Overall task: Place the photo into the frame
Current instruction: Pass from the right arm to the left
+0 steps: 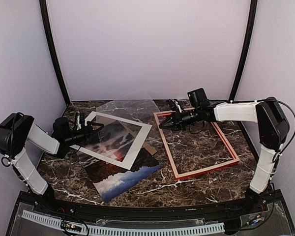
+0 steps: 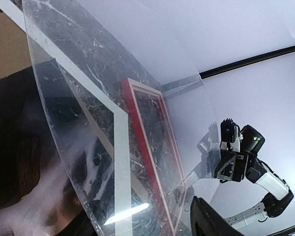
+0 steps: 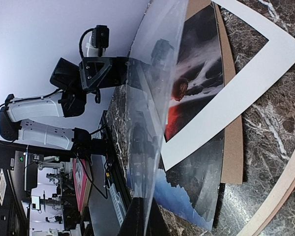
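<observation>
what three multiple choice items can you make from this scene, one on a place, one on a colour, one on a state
1. Where does the white mat lie?
A. on the photo
B. inside the frame
C. on the right arm

2. What colour is the table?
A. plain green
B. dark marble with white veins
C. yellow

3. How is the clear sheet?
A. flat in the frame
B. rolled into a tube
C. tilted up off the table, one edge at the left tool

Answers: 1 A, the print shows through the mat's window; 2 B, dark veined stone fills the top view; 3 C, it slants up over the mat in every view.
</observation>
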